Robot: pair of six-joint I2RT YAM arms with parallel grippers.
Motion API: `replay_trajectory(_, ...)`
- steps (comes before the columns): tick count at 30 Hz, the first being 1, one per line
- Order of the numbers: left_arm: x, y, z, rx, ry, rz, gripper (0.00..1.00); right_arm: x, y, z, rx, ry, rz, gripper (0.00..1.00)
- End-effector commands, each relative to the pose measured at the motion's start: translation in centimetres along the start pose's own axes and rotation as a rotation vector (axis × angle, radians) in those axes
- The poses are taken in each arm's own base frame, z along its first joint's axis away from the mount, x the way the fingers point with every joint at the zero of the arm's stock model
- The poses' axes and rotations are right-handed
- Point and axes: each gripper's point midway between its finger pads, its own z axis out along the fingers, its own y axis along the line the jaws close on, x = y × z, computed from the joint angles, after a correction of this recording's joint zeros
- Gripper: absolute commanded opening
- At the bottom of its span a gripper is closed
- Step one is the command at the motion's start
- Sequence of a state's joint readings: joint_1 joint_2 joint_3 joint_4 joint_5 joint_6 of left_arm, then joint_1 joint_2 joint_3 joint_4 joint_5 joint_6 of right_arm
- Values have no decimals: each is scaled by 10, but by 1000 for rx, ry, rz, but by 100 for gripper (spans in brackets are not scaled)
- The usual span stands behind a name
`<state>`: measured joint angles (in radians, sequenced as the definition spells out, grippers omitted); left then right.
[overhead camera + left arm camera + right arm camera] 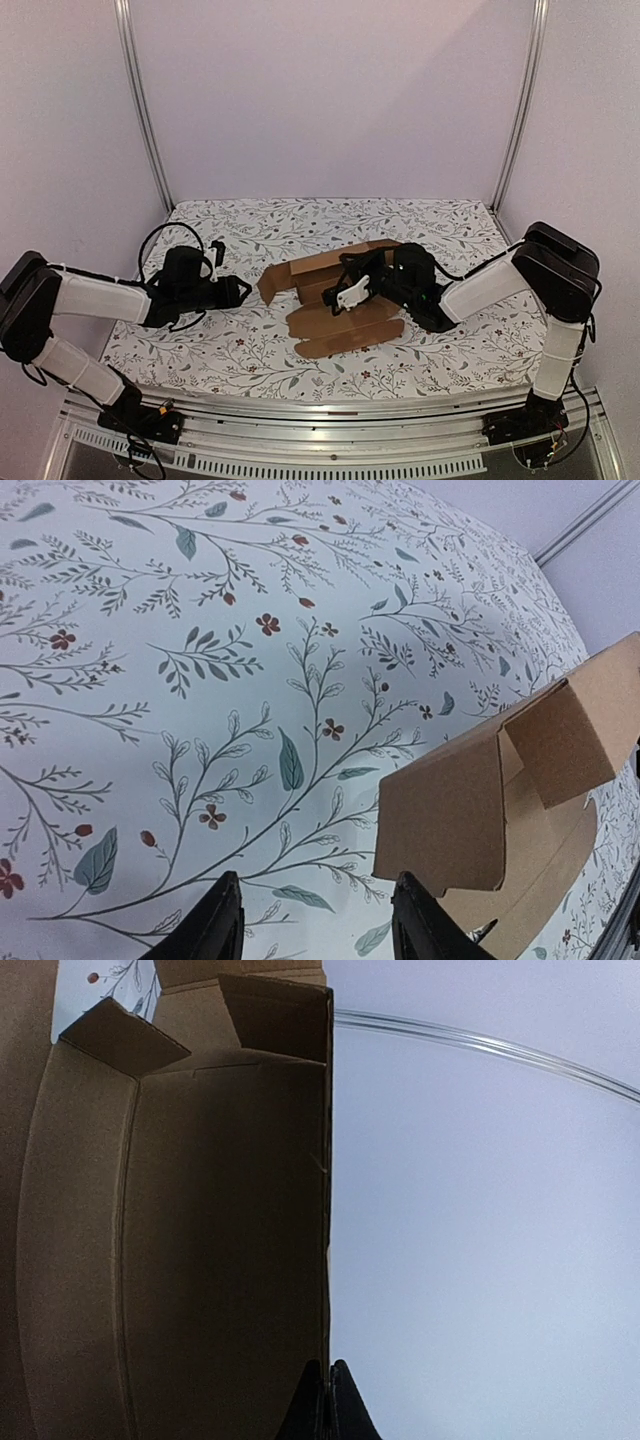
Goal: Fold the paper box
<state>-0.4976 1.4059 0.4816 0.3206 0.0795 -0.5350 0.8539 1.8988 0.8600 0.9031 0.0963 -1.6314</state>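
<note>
Inspecting the paper box (340, 305): it lies near the middle of the table (220, 350), only partly formed. Its far wall and left end flap are raised, and its near panels lie almost flat on the patterned cloth.

Right claw (328, 1395): closed. A raised wall's top edge runs into the fingertips, so it appears pinched there.

Left claw (318, 892): parted with nothing between the fingers, low over the cloth just beside the box's left end flap and not touching it.

Handling, by judgement: plain thin cardboard, light, stiff across each panel and willing to bend only at the scored creases. It is likely to slide on the cloth unless held down, and it would dent under a hard pinch. The best holds are the free edges of flaps, close to a crease.

Contents: the right wrist view shows the box interior bare, with nothing inside.
</note>
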Motion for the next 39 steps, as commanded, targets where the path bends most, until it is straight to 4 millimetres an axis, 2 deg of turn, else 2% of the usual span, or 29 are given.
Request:
replay_trajectory(1,6,23,10,-83,46,-23,50,-13,8,-7,79,-33,-48,0)
replay_trajectory(4,7,18,26,-44,87,-17,49,-14,16,-8,76,-36,-63,0)
replay_trajectory(9,8,-11,45,142,103,23,44,-13,24,-2,89,-19,-74,0)
replay_trajectory(16,11,-56,41,366,71,143,42,-13,38,0,75,-16,-72,0)
replay_trajectory(19,15,-69,39,410,75,171,43,-13,38,0,85,-12,-80,0)
replay_trajectory(23,20,-79,38,424,86,211,43,-10,39,1,86,3,-81,0)
replay_trajectory(30,25,-87,51,378,135,301,44,-10,42,-1,77,6,-93,0)
replay_trajectory(33,30,-85,46,373,145,323,47,-8,42,-1,74,13,-96,0)
replay_trajectory(36,41,-93,39,403,164,358,50,-7,43,-1,70,20,-96,0)
replay_trajectory(39,57,-101,42,399,215,423,52,-7,42,-2,69,18,-98,0)
